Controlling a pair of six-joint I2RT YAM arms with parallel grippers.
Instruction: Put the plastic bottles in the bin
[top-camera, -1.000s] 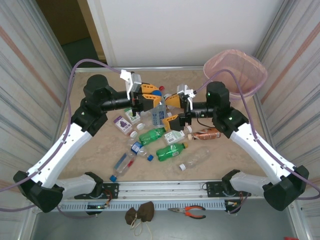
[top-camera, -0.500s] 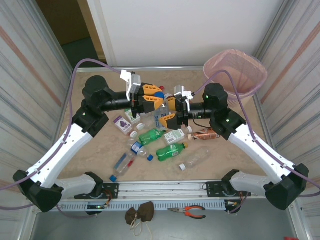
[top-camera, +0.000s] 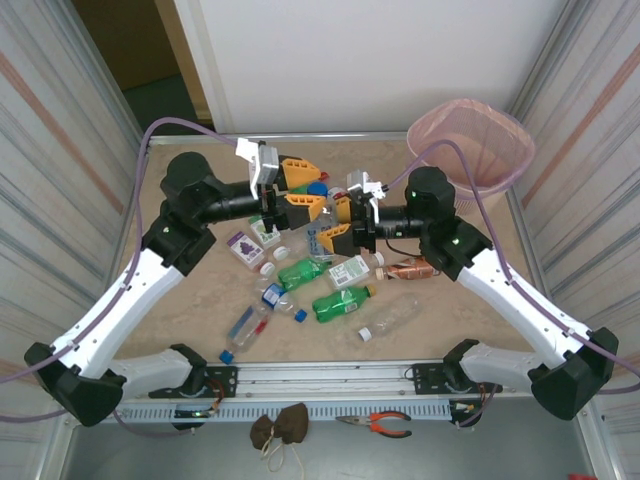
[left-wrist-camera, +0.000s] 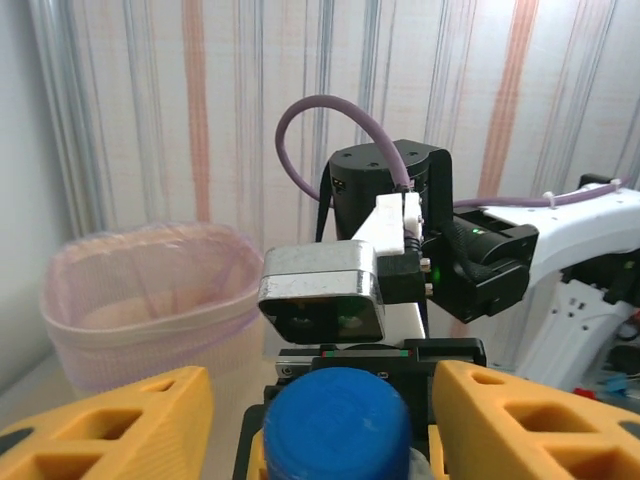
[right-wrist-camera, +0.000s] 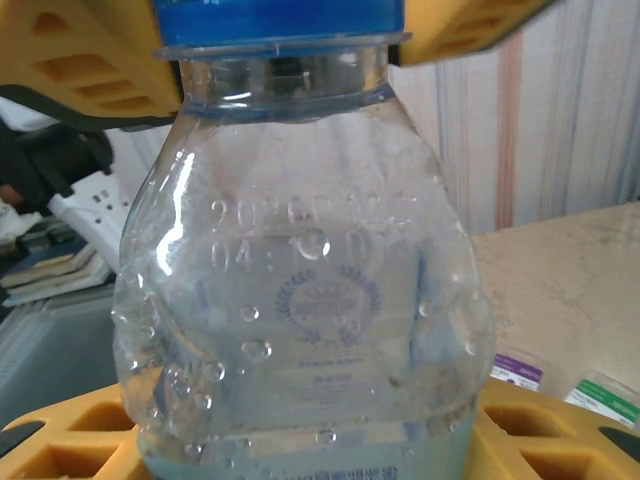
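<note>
A clear bottle (top-camera: 319, 236) with a blue cap (left-wrist-camera: 335, 425) hangs above the table's middle, between my two grippers. My right gripper (top-camera: 330, 222) is shut on its body, and its yellow fingers (right-wrist-camera: 60, 445) press both sides of the bottle (right-wrist-camera: 310, 300). My left gripper (top-camera: 312, 185) is open around the cap, with a gap at each finger (left-wrist-camera: 110, 420). Several more plastic bottles lie below on the table: two green ones (top-camera: 303, 271), a brown-orange one (top-camera: 412, 269) and clear ones (top-camera: 392, 318). The pink-rimmed bin (top-camera: 470, 140) stands at the back right.
The bin (left-wrist-camera: 150, 300) is to the left of my right arm in the left wrist view. Striped walls close in both sides of the table (top-camera: 180, 300). Pliers (top-camera: 375, 424) and a brown cloth (top-camera: 280, 427) lie on the front ledge below the arm bases.
My left gripper has opened off the blue cap and drawn back slightly. My right gripper has narrowed around the bottle's body.
</note>
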